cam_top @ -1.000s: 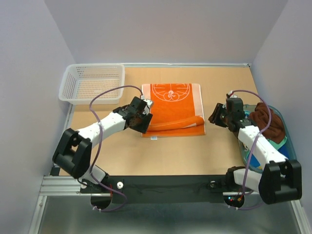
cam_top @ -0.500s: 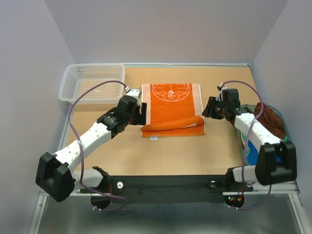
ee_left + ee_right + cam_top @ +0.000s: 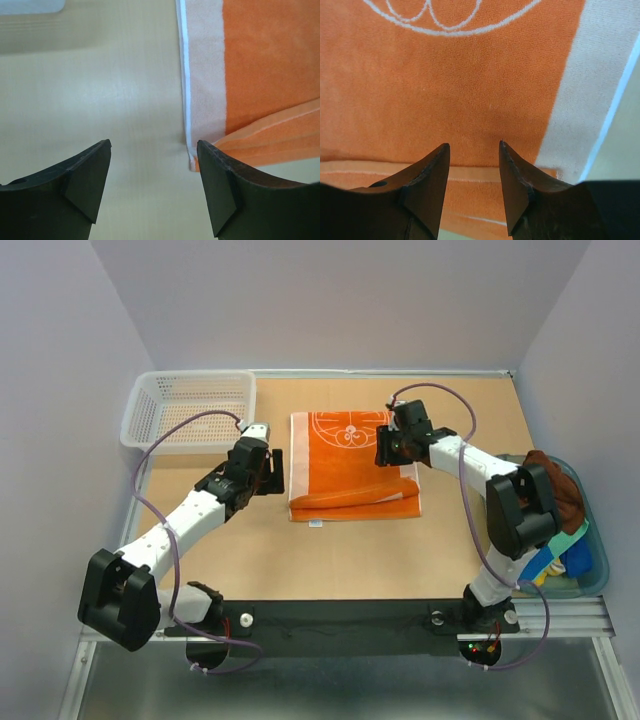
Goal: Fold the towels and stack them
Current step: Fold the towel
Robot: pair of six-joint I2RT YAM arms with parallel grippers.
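An orange towel with white circles and a pale border lies flat mid-table, its near edge folded over in a loose roll. My left gripper hovers open just left of the towel's left border and holds nothing; the towel's corner lies by the right finger. My right gripper is open above the towel's right part, fingertips close over the cloth, nothing pinched. A dark brown towel sits heaped in the tub.
A white mesh basket stands at the back left. The translucent blue-green tub at the right edge holds more cloths in blue and green. The walls close in on three sides.
The left gripper backed off the towel's left edge toward the left and opened wider. The right arm swung from the tub leftward onto the towel's right part.
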